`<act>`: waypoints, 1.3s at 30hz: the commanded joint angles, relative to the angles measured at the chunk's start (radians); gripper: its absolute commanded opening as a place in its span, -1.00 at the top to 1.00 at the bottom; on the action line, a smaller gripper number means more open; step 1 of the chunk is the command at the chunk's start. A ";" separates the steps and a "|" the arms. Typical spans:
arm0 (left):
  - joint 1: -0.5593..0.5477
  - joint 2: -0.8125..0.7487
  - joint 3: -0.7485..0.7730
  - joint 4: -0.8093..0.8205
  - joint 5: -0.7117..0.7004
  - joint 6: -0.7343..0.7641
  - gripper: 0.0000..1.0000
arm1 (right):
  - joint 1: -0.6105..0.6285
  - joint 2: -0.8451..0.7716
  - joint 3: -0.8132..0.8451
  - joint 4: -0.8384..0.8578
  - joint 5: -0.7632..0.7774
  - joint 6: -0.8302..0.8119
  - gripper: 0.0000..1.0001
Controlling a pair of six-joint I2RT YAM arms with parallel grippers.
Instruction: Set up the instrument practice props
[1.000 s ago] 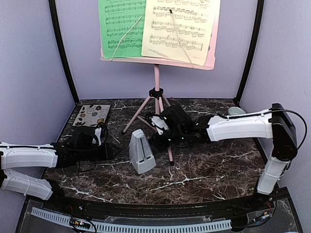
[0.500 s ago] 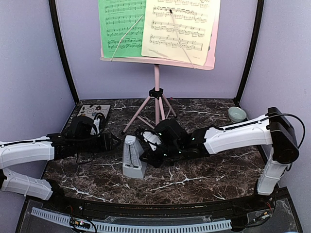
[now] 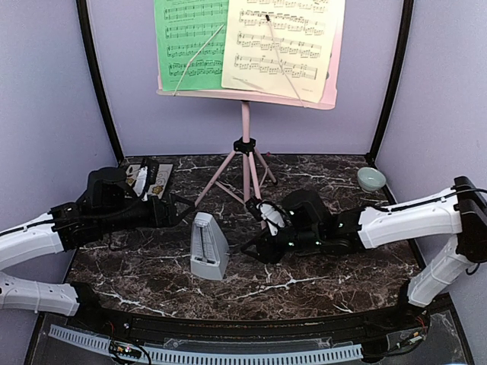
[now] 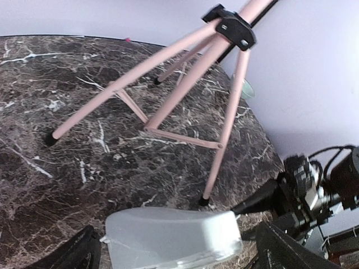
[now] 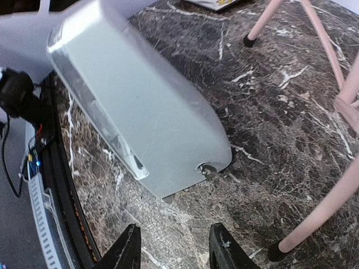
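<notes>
The grey-white metronome [image 3: 208, 247] is standing upright on the marbled table [image 3: 327, 285], just left of centre and nearest the front edge. At its 3 o'clock the right gripper [image 3: 253, 248] is hovering low just beside it. Its fingers [image 5: 130, 249] are spread apart in the right wrist view and are gripping nothing, with the metronome's side lying just beyond them. At the metronome's 11 o'clock the left gripper [image 3: 185, 209] is pointing toward its top. Its jaws are gaping wide and holding nothing, though the left wrist view shows the metronome's top between them. At 12 o'clock, farther back, the pink music stand [image 3: 245, 125] is standing on its tripod legs [image 3: 221, 176]. Its desk is carrying the green page [image 3: 190, 38] and, at that page's 3 o'clock, the pale-yellow page [image 3: 278, 38]. A small bowl [image 3: 370, 179] is sitting at the far right, and a flowered card [image 3: 158, 181] is lying at the far left, partly under the left arm.
</notes>
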 commanded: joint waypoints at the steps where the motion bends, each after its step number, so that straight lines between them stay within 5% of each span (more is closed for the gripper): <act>1: -0.122 0.022 0.010 -0.044 -0.087 -0.001 -0.98 | -0.045 -0.090 -0.059 0.083 0.005 0.047 0.01; 11: -0.270 0.190 0.086 -0.095 -0.294 0.009 -0.98 | -0.076 -0.185 -0.093 0.045 0.123 0.053 -0.69; 18: -0.298 0.334 0.167 -0.154 -0.427 -0.054 -0.98 | -0.084 -0.233 -0.120 0.048 0.283 0.111 -0.97; 24: -0.307 0.444 0.217 -0.238 -0.482 -0.118 -0.97 | -0.089 -0.268 -0.165 0.097 0.281 0.129 -1.00; 30: -0.311 0.452 0.163 -0.149 -0.496 -0.141 -0.68 | -0.090 -0.253 -0.167 0.114 0.275 0.140 -1.00; 35: -0.312 0.401 0.155 -0.132 -0.520 -0.115 -0.07 | -0.090 -0.217 -0.149 0.143 0.245 0.140 -1.00; 39: -0.312 0.307 0.135 -0.064 -0.528 -0.036 0.11 | -0.090 -0.169 -0.120 0.178 0.176 0.119 -0.92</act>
